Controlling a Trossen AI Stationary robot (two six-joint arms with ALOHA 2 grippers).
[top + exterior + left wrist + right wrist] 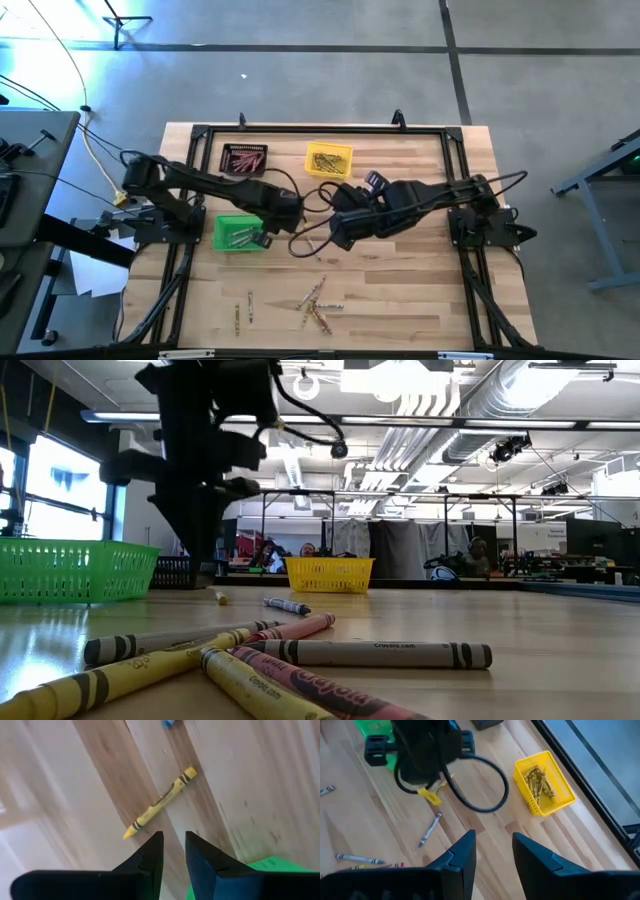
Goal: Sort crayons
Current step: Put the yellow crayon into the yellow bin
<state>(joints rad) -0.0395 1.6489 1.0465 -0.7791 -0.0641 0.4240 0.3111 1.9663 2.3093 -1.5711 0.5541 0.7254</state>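
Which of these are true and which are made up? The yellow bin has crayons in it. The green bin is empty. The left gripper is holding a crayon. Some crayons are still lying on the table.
1. The yellow bin has crayons in it. True.
2. The green bin is empty. False: a few crayons lie inside it.
3. The left gripper is holding a crayon. False: nothing sits between its fingers; a yellow crayon lies on the table beyond them.
4. Some crayons are still lying on the table. True.
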